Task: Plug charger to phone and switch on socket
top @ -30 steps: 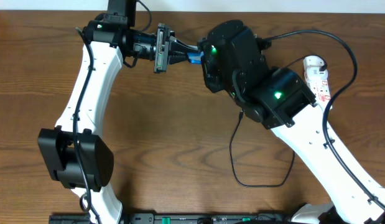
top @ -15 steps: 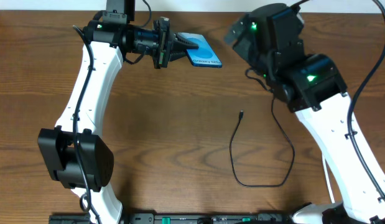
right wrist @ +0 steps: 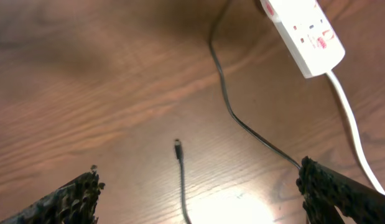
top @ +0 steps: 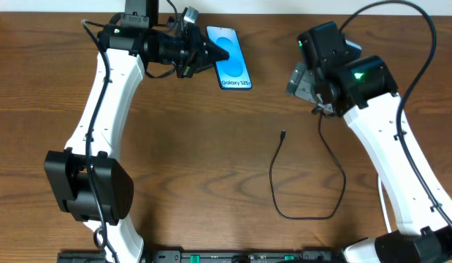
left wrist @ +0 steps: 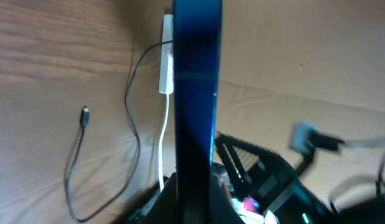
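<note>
The phone (top: 233, 58) is at the back of the table, screen up, its "Galaxy S25+" text toward me. My left gripper (top: 211, 52) is shut on its left edge; in the left wrist view the phone (left wrist: 195, 93) shows edge-on between the jaws. The charger cable (top: 306, 215) loops on the table, its connector tip (top: 283, 134) lying free below the phone. My right gripper (top: 301, 79) is open and empty above the table, right of the phone. In the right wrist view the tip (right wrist: 178, 146) lies between its spread fingers (right wrist: 80, 196). The socket strip (right wrist: 304, 31) lies beyond.
The strip's white cord (right wrist: 349, 121) runs toward the right finger. The left wrist view also shows the strip (left wrist: 167, 59), its cord and the cable tip (left wrist: 84, 116). In the overhead view my right arm (top: 372, 124) covers the strip.
My right arm has drawn back to the right, away from the phone, uncovering the cable tip on the table. My left gripper has turned the phone so its screen faces up.
</note>
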### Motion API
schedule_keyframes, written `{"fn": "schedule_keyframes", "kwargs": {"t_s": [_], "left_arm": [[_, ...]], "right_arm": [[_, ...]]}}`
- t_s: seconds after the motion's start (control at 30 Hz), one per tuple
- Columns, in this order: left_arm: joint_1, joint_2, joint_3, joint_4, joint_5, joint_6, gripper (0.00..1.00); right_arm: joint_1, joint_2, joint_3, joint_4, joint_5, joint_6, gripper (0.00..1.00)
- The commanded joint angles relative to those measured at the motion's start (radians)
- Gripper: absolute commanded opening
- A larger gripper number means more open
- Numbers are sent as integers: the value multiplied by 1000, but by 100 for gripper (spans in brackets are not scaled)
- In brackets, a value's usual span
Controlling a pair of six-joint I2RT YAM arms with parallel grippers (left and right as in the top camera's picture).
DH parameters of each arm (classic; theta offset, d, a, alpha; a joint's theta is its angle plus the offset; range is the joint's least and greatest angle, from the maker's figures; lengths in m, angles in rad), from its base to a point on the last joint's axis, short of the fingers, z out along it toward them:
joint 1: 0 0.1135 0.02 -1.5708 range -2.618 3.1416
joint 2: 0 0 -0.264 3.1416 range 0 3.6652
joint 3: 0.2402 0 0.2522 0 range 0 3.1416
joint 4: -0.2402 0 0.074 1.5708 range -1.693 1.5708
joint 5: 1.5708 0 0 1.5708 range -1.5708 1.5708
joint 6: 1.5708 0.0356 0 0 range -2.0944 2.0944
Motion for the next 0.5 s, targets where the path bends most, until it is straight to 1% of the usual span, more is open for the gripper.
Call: {"fn": "schedule_keyframes", "kwargs": {"t_s": [0.0,0.1,0.2,0.3,0.4,0.47], "left_arm": [[6,-27,9,0,5,121,8],[7,-27,9,-23,-82,120,7],[7,-27,9,-77,-167,120,7],[7,-27,9,-93,-171,120,7],[7,-27,9,-93,-171,121,7],[7,-27,9,-93,-171,121,7]], "right_arm": [[-59,8,-110,49,-89,-15,99],[-97,8,-241,138,-197,-15,99],[-97,8,-373,208,-212,-14,99],[-86,8,-471,283,-237,-14,99],[-76,8,-532,340,-328,-14,99],[-67,8,-566,370,-347,-15,99]]}}
